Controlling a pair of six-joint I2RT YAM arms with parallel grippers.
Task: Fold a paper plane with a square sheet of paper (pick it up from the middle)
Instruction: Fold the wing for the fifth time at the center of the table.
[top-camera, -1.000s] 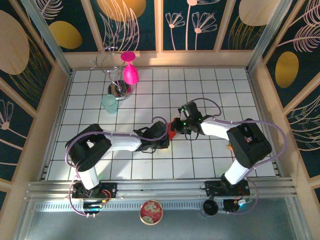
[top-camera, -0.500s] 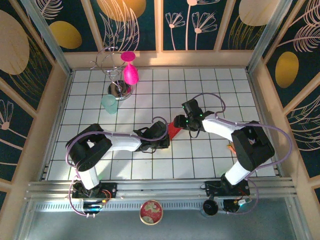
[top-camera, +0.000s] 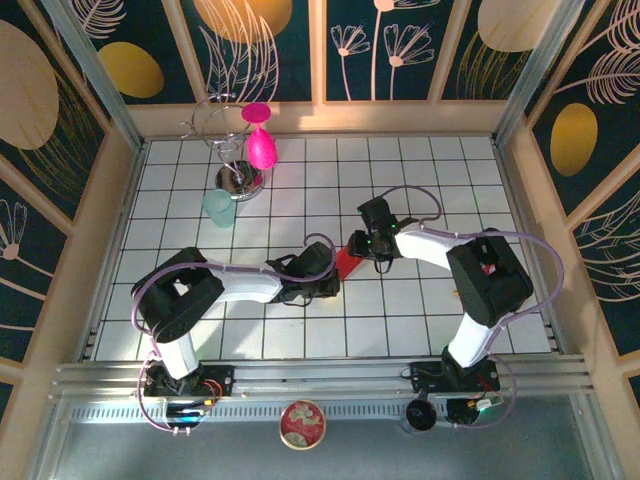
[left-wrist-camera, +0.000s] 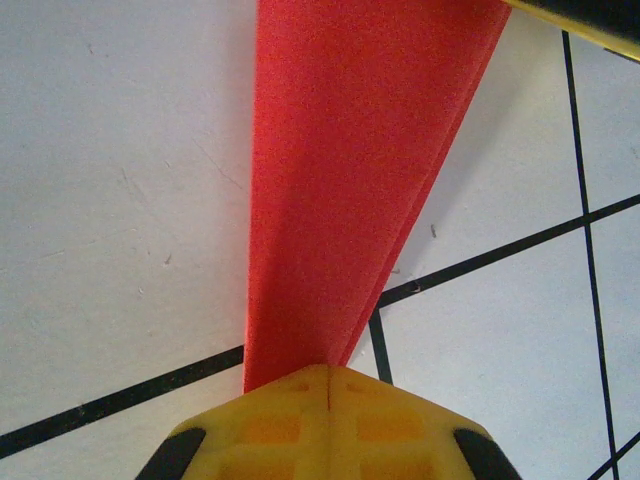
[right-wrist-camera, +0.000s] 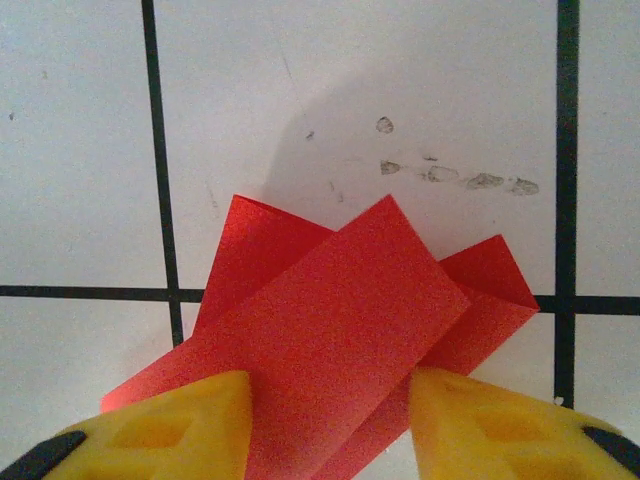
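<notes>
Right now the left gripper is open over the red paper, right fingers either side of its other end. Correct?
No. The left gripper is shut on the paper, fingers pressed together, as the left wrist view shows. The right gripper does have fingers either side of the other end.

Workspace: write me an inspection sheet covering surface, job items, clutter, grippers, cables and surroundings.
Surface: white gridded table; a row of dark smudges near the paper.
Job's things: red paper, folded into overlapping layers, mid-table between the two grippers.
Clutter: magenta goblet, wire stand and pale green cup at the far left; round tin on the near ledge.
Grippers: left gripper shut on one end of the paper; right gripper open, its fingers either side of the other end.
Cables: purple cables loop along both arms.
Surroundings: wood-framed wall panels with leaf patterns; metal rail at the near edge.
</notes>
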